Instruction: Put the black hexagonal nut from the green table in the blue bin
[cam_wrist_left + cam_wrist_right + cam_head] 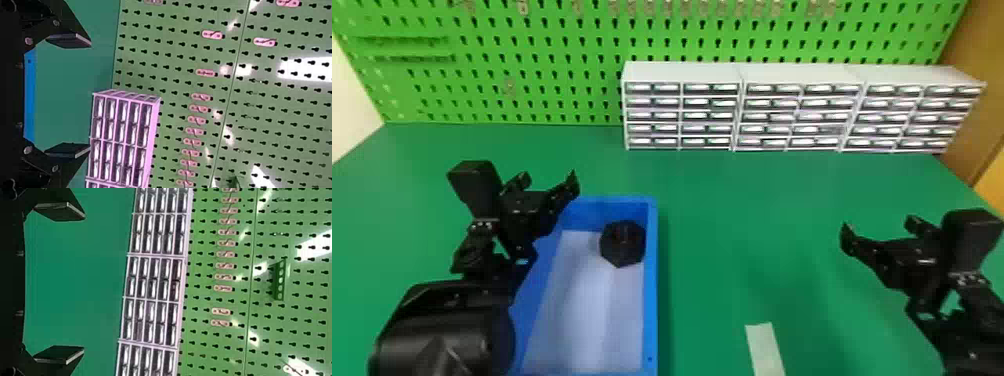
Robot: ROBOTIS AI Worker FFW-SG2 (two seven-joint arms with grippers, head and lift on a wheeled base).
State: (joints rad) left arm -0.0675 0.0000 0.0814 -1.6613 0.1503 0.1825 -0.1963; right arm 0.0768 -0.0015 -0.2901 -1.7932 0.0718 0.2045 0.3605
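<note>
The black hexagonal nut (623, 243) lies inside the blue bin (652, 290), on its pale floor close to the far right corner. Over the bin's left side is my left gripper (548, 182), to the left of the nut and apart from it. The left wrist view has the left gripper (90, 96) open and holding nothing, with a strip of the blue bin (29, 98) behind it. My right gripper (879, 231) is over the right part of the green table (732, 200), well away from the bin; the right gripper (83, 282) is open, its fingers far apart.
White drawer cabinets (742, 75) line the back right of the table, before a green pegboard (542, 65). A pale strip (765, 350) lies at the front, right of the bin. Bare table separates the bin from the right arm.
</note>
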